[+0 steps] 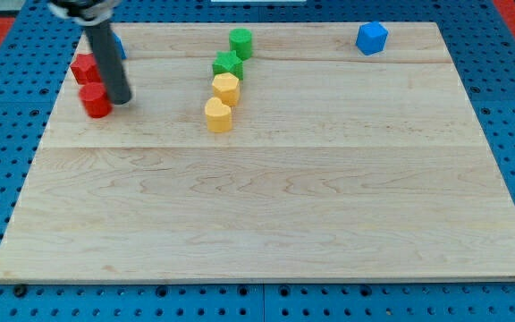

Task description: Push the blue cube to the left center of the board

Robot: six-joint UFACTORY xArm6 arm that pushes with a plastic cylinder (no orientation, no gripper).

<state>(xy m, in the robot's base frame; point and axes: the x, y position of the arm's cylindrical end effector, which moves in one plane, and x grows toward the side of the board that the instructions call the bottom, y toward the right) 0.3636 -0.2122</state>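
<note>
The blue cube (372, 38) sits near the board's top right corner. My tip (120, 97) rests at the view's upper left, touching the right side of a red cylinder (95, 101). A second red block (83, 68) lies just above it, left of the rod. A sliver of another blue block (119, 46) shows behind the rod near the top left edge. The tip is far to the left of the blue cube.
A green cylinder (240, 42) and a green star-like block (227, 64) sit at top centre. A yellow hexagonal block and a yellow heart-shaped block lie just below them. The wooden board (266, 215) lies on a blue pegboard.
</note>
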